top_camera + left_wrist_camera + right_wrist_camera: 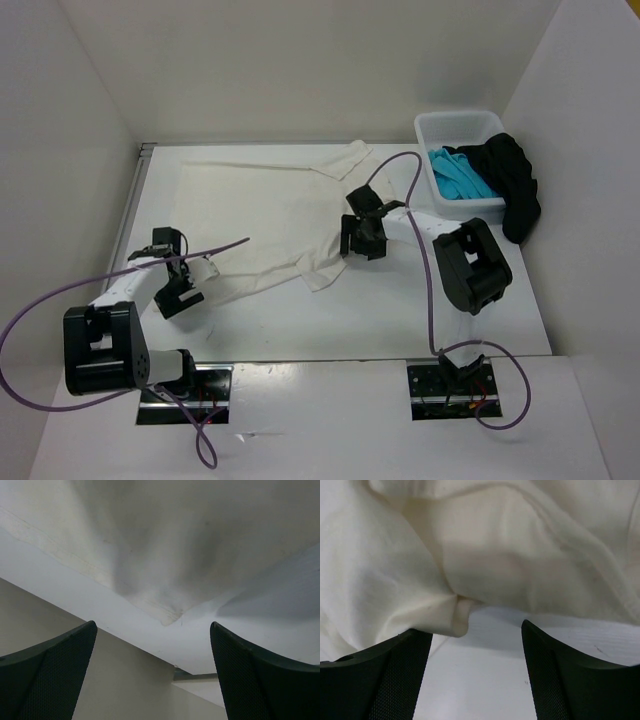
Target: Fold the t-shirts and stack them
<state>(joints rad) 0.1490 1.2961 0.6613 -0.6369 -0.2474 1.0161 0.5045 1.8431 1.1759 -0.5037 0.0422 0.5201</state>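
Note:
The cream-white t-shirt [265, 205] lies spread on the table, rumpled along its right side. My left gripper [188, 272] stands open at the shirt's near-left hem corner; in the left wrist view that cloth corner [167, 615] lies just ahead of the open gripper [152, 627], nothing between the fingers. My right gripper [350, 224] is open at the shirt's right edge. A rolled fold of cream cloth [460, 617] hangs by the left finger [385, 675], ungripped, beside the open gripper [477, 630]. The turquoise t-shirt [458, 178] lies in the basket. The black t-shirt [518, 185] drapes over its right rim.
A white plastic basket [460, 124] stands at the back right against the wall. White walls close in the table on the left, back and right, with a metal rail [135, 200] along the left edge. Purple cables [430, 290] loop from both arms.

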